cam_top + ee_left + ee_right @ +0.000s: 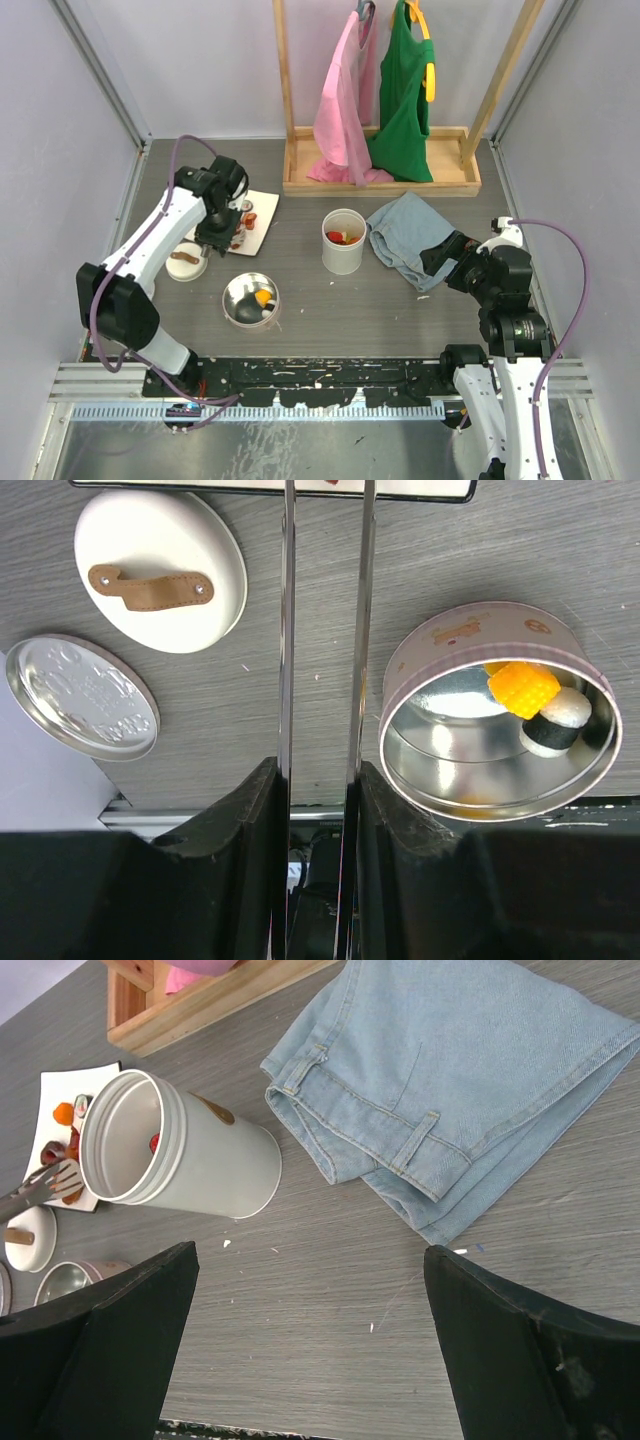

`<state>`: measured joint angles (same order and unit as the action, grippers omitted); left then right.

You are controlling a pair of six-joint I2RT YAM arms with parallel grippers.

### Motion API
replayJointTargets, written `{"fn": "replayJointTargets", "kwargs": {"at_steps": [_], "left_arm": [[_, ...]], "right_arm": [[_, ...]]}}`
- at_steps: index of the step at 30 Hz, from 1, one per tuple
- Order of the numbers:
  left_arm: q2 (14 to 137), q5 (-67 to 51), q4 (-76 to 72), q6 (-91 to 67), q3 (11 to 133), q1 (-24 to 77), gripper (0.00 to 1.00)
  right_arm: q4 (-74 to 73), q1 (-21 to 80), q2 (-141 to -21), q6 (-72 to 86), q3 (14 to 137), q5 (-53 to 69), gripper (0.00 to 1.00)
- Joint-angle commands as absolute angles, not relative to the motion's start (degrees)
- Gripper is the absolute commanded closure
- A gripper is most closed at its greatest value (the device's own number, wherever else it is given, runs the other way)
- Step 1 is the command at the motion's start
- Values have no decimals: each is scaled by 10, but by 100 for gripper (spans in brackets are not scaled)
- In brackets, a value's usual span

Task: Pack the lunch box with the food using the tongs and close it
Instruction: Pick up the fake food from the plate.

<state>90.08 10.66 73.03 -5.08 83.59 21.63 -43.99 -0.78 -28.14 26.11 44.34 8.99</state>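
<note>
My left gripper point(222, 238) point(318, 765) is shut on the tongs point(287, 630), whose two thin metal arms run up between the black fingers point(240, 820) toward the white plate point(265, 205). The tong tips point(45, 1185) hover at the food point(245, 220) on that plate. To the right stands the round tin lunch box point(229, 300) point(470, 640), holding an orange piece point(523, 688) and a black-and-white piece point(555, 723). Its embossed silver lid point(80, 695) lies flat on the left. My right gripper point(450, 255) point(310, 1252) hangs open over bare table with nothing between its fingers.
A white round lid with a brown strap handle point(187, 262) point(160, 570) lies near the plate. A tall white canister point(343, 240) point(180, 1155) with red and orange bits stands mid-table. Folded jeans point(410, 235) point(450, 1090) lie by the right arm. A wooden clothes rack point(380, 175) stands behind.
</note>
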Motion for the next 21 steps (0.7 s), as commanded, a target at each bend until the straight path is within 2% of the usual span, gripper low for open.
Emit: {"fn": "replayJointTargets", "kwargs": {"at_steps": [1, 14, 21], "left_arm": [[858, 101, 730, -52, 875, 214, 75], [827, 96, 755, -54, 901, 214, 75], [788, 39, 767, -71, 900, 214, 75]], "right_arm": [[-413, -4, -285, 254, 448, 82, 0], [-412, -5, -286, 254, 447, 83, 0], [-412, -5, -286, 254, 447, 83, 0]]}}
